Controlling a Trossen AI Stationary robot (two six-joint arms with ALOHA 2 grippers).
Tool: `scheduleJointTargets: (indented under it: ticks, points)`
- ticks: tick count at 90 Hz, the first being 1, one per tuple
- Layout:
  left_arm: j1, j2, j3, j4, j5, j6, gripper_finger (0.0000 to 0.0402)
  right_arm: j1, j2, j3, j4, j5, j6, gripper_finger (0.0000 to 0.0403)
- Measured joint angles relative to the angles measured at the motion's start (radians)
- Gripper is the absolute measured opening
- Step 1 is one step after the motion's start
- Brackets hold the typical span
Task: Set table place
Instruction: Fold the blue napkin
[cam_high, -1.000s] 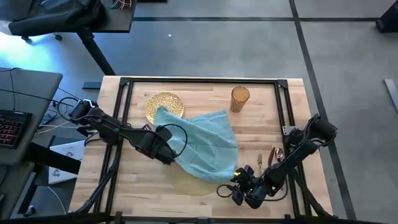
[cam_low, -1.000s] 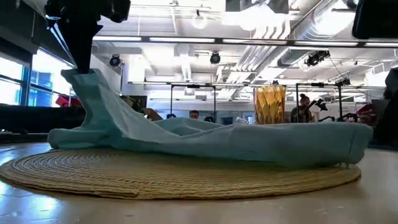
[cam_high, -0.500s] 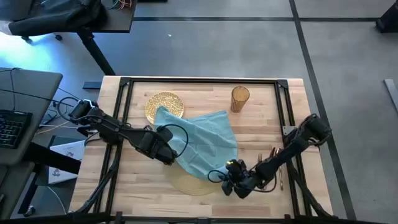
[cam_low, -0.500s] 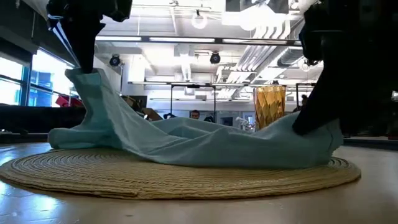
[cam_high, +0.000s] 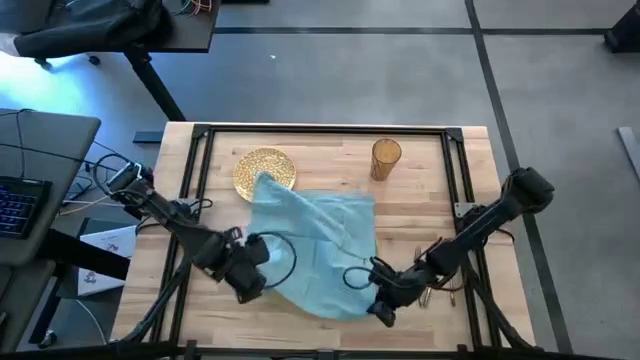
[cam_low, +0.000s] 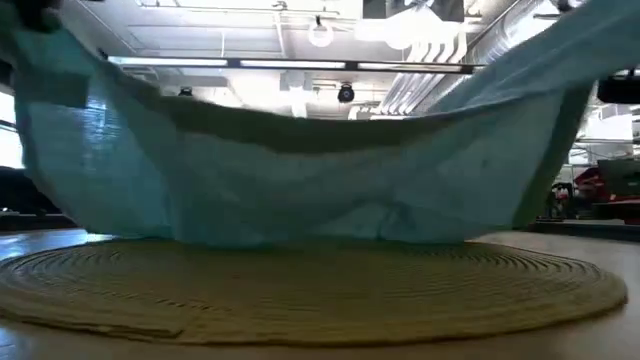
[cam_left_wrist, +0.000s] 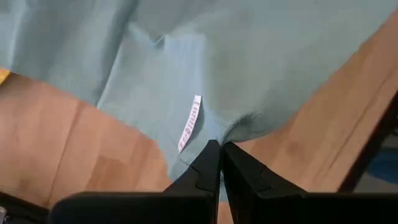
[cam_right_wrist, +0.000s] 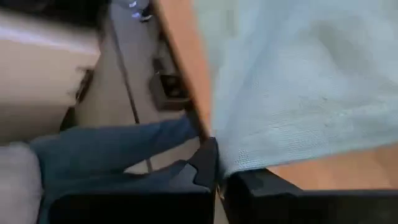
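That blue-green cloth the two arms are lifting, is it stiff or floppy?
Probably floppy: the teal napkin sags in the middle between the left gripper and right gripper. Likely light, since pinched corners alone hold it. It would drape, not slide, over the woven placemat.

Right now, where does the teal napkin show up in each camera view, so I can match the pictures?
High view: the napkin lies mid-table, held at its near corners by the left gripper and right gripper.
Low view: napkin hangs stretched across the picture, above the placemat.
Left wrist view: napkin fills the upper part, pinched at the fingers.
Right wrist view: napkin fills the right side.
Shared landmark: the wooden table.
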Motion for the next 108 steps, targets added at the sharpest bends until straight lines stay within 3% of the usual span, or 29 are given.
scheduleJointTargets:
  ticks: [17,38,55,72,80,96,108]
  points:
    - [-0.090,0.030,-0.074,0.051,-0.008,-0.153,0.0000,-0.033,0.048,-0.002,-0.182,-0.108,0.066,0.0000]
    - [-0.148,0.044,-0.079,0.148,0.059,-0.215,0.0000,-0.037,0.044,-0.002,-0.162,-0.112,-0.160,0.0013]
    - [-0.157,0.044,-0.083,0.163,0.066,-0.300,0.0000,-0.034,0.041,-0.002,-0.238,-0.124,-0.270,0.0083]
    - [-0.141,0.044,-0.090,0.164,0.040,-0.330,0.0000,0.043,0.041,-0.002,-0.170,-0.111,-0.456,0.0172]
    - [-0.134,0.044,-0.089,0.164,0.037,-0.324,0.0000,0.117,0.041,-0.002,-0.134,-0.035,-0.615,0.0199]
    - [-0.120,0.044,-0.089,0.164,0.014,-0.321,0.0000,0.246,0.047,-0.002,-0.109,0.288,-0.834,0.0203]
    - [-0.109,0.044,-0.090,0.170,0.014,-0.314,0.0000,0.267,0.097,-0.002,-0.037,0.297,-0.922,0.0189]
